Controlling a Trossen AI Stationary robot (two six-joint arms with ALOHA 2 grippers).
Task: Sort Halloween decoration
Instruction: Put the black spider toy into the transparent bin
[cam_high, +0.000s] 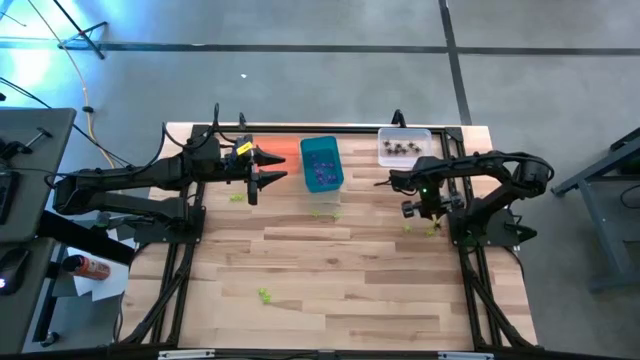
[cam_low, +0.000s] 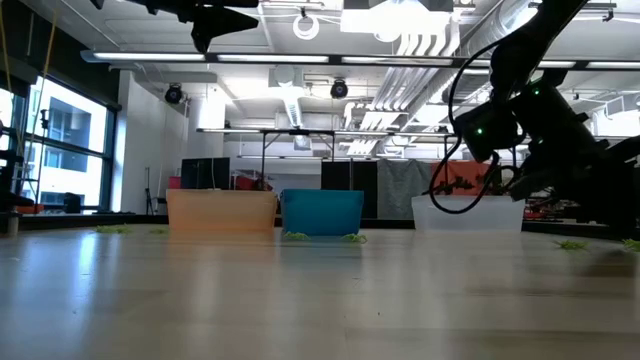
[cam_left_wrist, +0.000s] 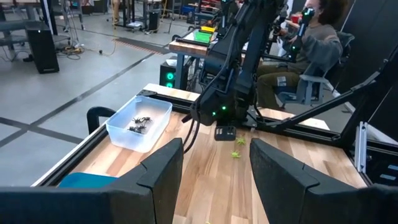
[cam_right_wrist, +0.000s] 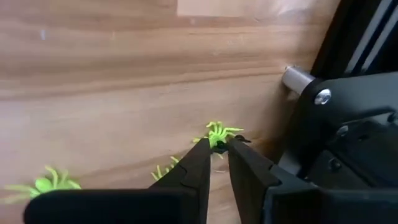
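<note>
My right gripper (cam_right_wrist: 217, 144) points steeply down at the table's right side (cam_high: 425, 212), its fingers drawn together on a yellow-green spider trinket (cam_right_wrist: 217, 132) that lies on the wood beside the arm's black base. Two more yellow-green spiders (cam_right_wrist: 46, 185) (cam_right_wrist: 163, 171) lie close by. My left gripper (cam_left_wrist: 214, 146) hovers open and level, high over the table by the orange bin (cam_high: 280, 152), with nothing between its fingers. The teal bin (cam_high: 322, 163) stands at the far middle. The clear bin (cam_high: 404, 146) holds several black spiders. My right gripper pinches the yellow-green spider's body (cam_right_wrist: 219, 138) between the free ends of its two fingers. The fingers come slanting down from above. The spider's legs (cam_right_wrist: 231, 130) still spread on the wood beyond the tips.
Loose yellow-green spiders lie by the teal bin's near side (cam_high: 325, 212), left of it (cam_high: 237, 196) and toward the near edge (cam_high: 264, 296). The right arm's black base (cam_right_wrist: 348, 118) stands right beside the pinched spider. A person (cam_left_wrist: 311, 37) sits beyond the table's right side.
</note>
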